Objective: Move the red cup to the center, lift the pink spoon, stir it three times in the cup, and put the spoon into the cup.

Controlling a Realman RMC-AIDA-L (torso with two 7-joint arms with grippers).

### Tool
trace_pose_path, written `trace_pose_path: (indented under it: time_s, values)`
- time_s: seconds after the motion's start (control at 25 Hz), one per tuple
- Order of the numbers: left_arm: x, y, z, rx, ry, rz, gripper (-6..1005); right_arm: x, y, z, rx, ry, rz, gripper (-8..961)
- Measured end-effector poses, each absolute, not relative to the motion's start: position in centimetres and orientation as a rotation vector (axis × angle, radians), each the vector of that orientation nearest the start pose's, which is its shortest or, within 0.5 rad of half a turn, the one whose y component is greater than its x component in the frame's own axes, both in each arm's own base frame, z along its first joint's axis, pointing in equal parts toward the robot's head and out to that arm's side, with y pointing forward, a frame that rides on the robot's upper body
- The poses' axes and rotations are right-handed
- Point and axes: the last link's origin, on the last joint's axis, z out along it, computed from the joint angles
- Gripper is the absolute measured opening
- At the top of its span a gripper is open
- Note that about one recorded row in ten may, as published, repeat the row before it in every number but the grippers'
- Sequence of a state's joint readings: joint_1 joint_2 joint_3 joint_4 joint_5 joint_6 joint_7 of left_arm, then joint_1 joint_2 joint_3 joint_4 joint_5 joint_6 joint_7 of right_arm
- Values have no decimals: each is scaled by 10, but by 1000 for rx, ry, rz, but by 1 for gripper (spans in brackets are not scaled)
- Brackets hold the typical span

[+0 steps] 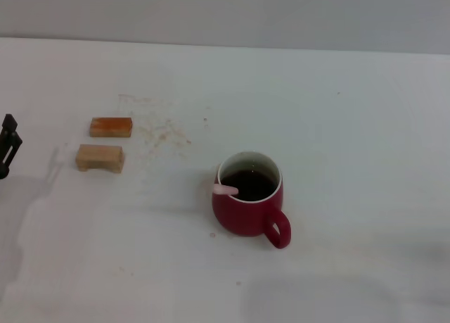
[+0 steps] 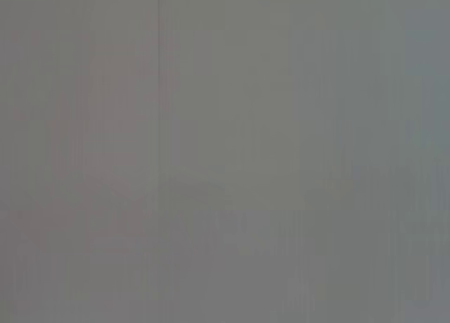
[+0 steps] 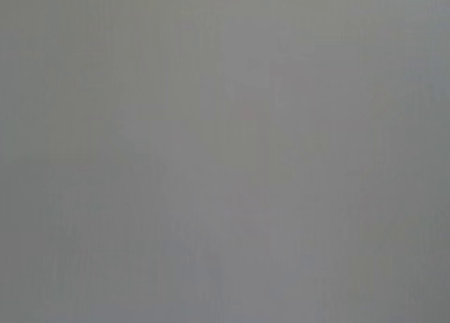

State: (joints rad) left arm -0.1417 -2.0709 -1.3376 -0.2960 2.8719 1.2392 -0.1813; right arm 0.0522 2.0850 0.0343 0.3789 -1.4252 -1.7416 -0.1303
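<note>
The red cup [image 1: 247,203] stands upright near the middle of the white table, its loop handle turned toward the front right. It holds a dark liquid. The pink spoon [image 1: 226,190] rests inside the cup; only the pale pink handle end shows, leaning on the left rim, and the rest is hidden in the liquid. My left gripper [image 1: 8,146] shows as a black part at the far left edge of the head view, far from the cup. My right gripper is out of view. Both wrist views show only a plain grey surface.
Two tan wooden blocks lie left of the cup: one [image 1: 111,127] farther back, one [image 1: 100,157] nearer. Brown crumbs [image 1: 163,132] are scattered between the blocks and the cup. The white table [image 1: 351,126] stretches wide to the right.
</note>
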Motion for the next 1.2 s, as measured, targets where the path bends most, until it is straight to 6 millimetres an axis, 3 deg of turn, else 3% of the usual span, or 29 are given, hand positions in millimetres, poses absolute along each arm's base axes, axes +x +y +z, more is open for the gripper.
trace_pose_path:
  time_s: [1.2]
  values:
    - [-369,253,15,-1468,-540,-711,814,355,169,-12,-1292,470,634,-1]
